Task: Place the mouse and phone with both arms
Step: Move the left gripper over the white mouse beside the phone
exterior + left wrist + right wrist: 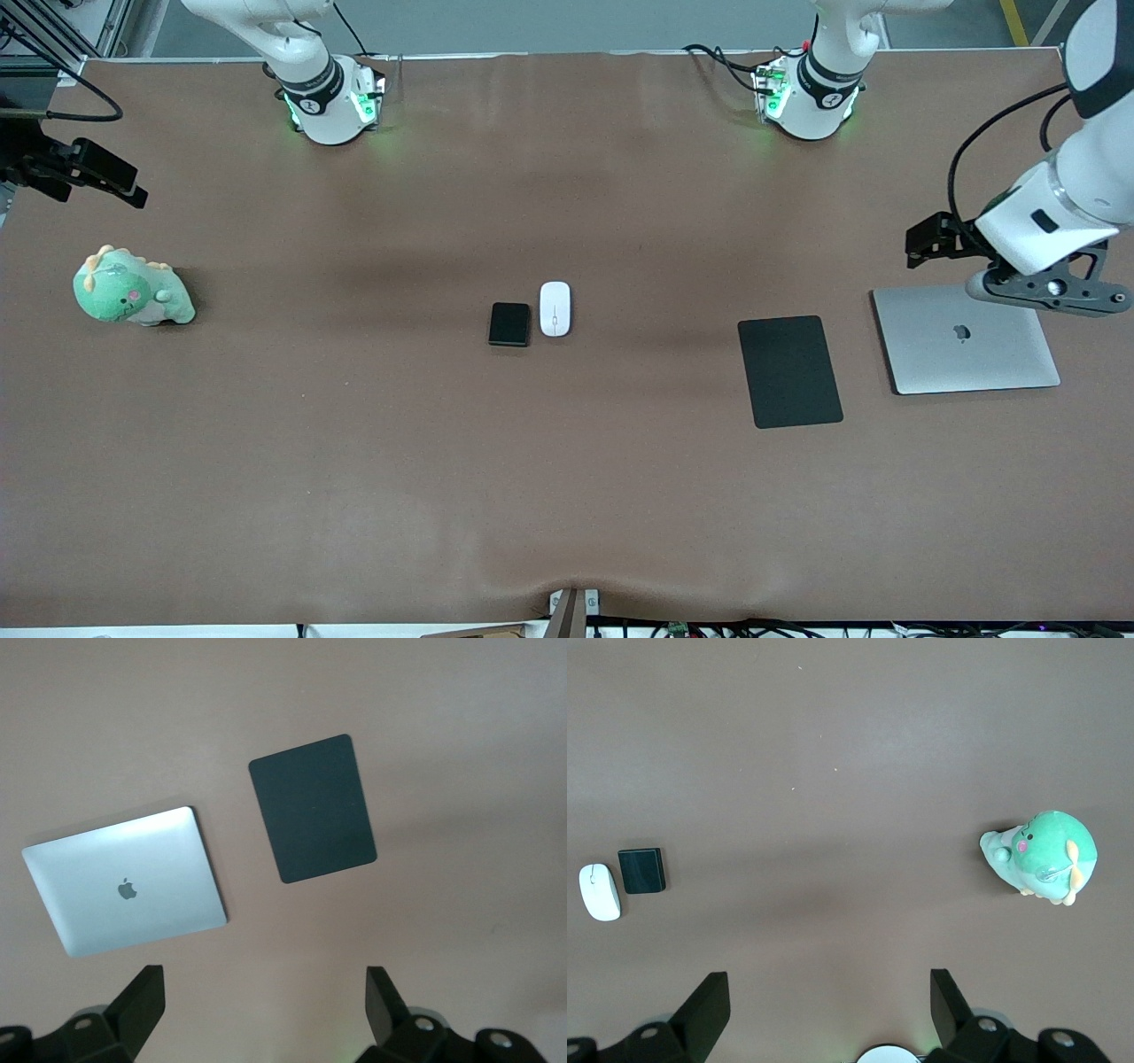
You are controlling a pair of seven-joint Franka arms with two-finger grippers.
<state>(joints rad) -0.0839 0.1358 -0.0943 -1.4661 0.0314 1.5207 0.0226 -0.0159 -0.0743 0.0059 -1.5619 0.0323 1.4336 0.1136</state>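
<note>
The white mouse (555,308) and the black phone (509,323) lie side by side at the middle of the table, the mouse toward the left arm's end. Both also show in the right wrist view, the mouse (599,892) and the phone (641,870). My left gripper (1050,291) hangs open and empty over the laptop's edge at the left arm's end; its fingers (142,1003) stand wide apart. My right gripper (830,997) is open and empty, up over the right arm's end of the table, near the plush toy.
A flat black mouse pad (789,371) lies beside a closed silver laptop (966,338) toward the left arm's end. A green plush dinosaur (131,291) sits toward the right arm's end. Brown table cover (354,461) all round.
</note>
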